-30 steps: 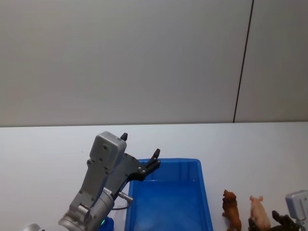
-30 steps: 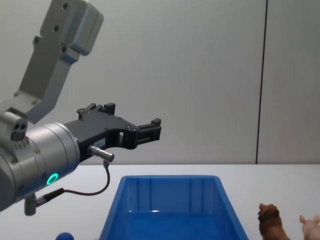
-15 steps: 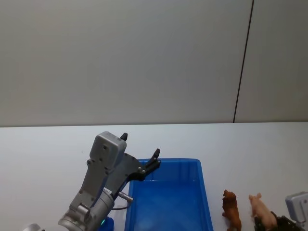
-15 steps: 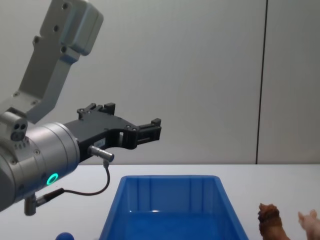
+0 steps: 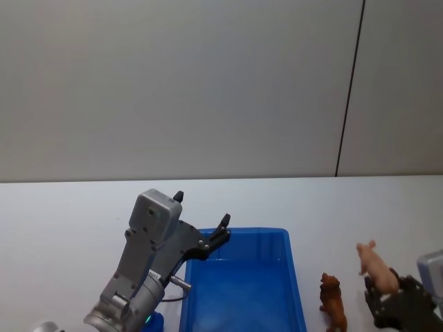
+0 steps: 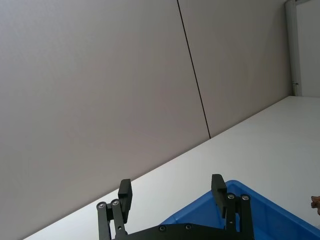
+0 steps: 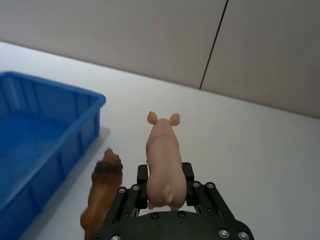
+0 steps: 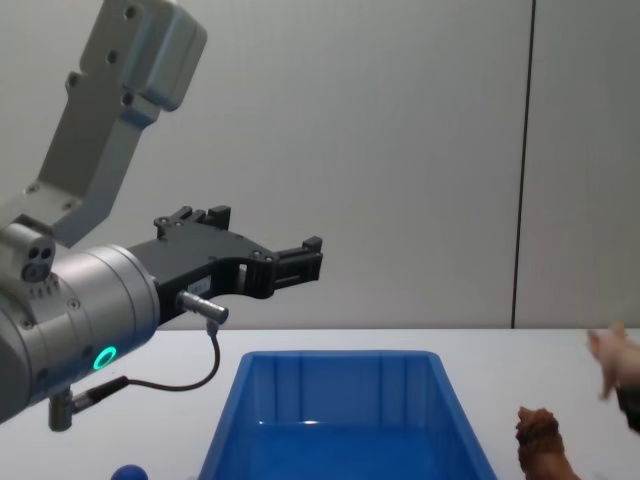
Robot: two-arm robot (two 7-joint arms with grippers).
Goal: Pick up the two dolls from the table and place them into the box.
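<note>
My right gripper (image 5: 379, 283) is shut on the pale pink pig doll (image 5: 374, 266), holding it in the air above the table (image 5: 69, 221), to the right of the box. In the right wrist view the pig (image 7: 164, 160) sits between the fingers of that gripper (image 7: 165, 172), snout pointing away. The reddish-brown doll (image 5: 333, 301) stands on the table between the pig and the blue box (image 5: 294, 277). My left gripper (image 5: 201, 207) hangs open and empty above the box's far left corner.
A small blue ball (image 8: 127, 472) lies on the table left of the box. White tabletop stretches behind the box and to its right, and a grey wall stands beyond it.
The right gripper has risen with the pink pig, lifting it off the table. The brown doll and the left arm have not moved.
</note>
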